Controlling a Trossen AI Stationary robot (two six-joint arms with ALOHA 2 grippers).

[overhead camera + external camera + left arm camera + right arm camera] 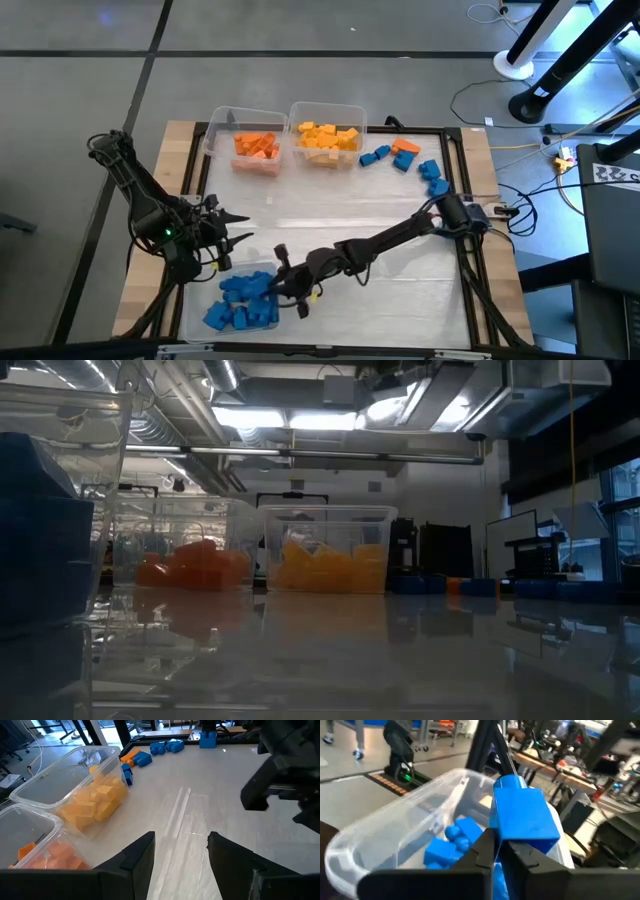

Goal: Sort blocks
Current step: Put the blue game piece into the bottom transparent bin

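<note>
My right gripper (496, 845) is shut on a blue block (525, 815) and holds it over the right rim of a clear bin (195, 300) at the table's near left. Several blue blocks (240, 298) lie in that bin. At the far side stand a bin of orange blocks (255, 145) and a bin of yellow blocks (328, 136). Loose blue blocks (432, 178) and an orange one (405, 147) lie at the far right. My left gripper (180, 845) hovers open at the table's left, with nothing between its fingers. My right gripper pinches the blue block's lower edge (512, 839) between its two fingertips. The fingers come nearly level from the table's right side. The block stands up above the fingertips, lifted clear, over the bin of blue blocks.
A black frame (455, 180) borders the white work surface. The middle of the surface (340, 215) lies bare between the far bins and the near bin. My right arm (400, 235) stretches across the surface from the right edge.
</note>
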